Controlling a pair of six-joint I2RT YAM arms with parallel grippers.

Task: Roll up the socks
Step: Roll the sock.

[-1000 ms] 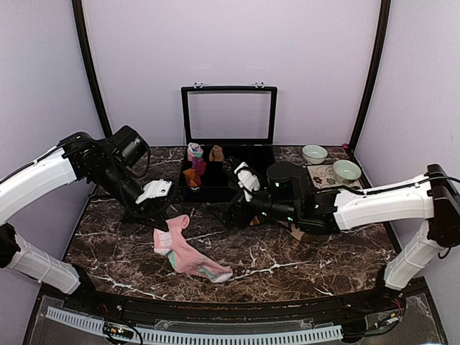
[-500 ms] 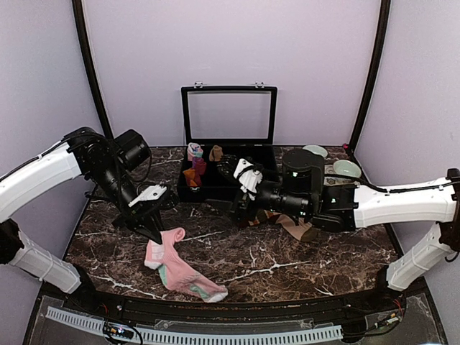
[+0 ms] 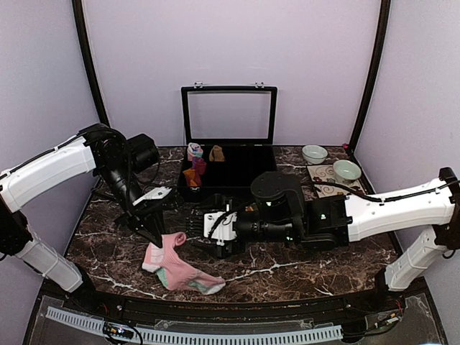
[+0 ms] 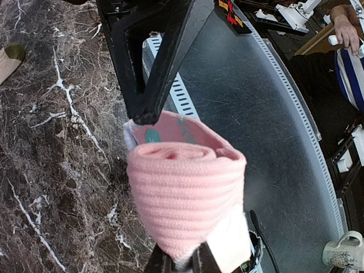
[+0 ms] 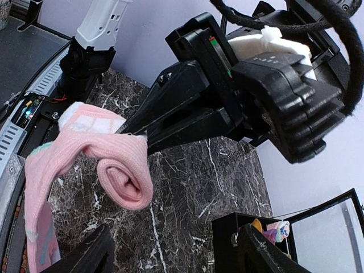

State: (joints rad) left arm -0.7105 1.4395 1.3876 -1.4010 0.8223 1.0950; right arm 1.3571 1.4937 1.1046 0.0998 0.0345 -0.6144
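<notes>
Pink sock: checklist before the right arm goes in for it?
1. Left gripper shut on the pink sock at its cuff end: ok.
2. Right gripper open and facing the sock: ok.
3. Folded cuff between the right jaws: not ok, it hangs ahead of them.
4. Sock's toe end resting on the table: ok, though close to the front edge.
5. Striped sock out of the way: cannot tell, only its toe end shows, at the edge of the left wrist view.
</notes>
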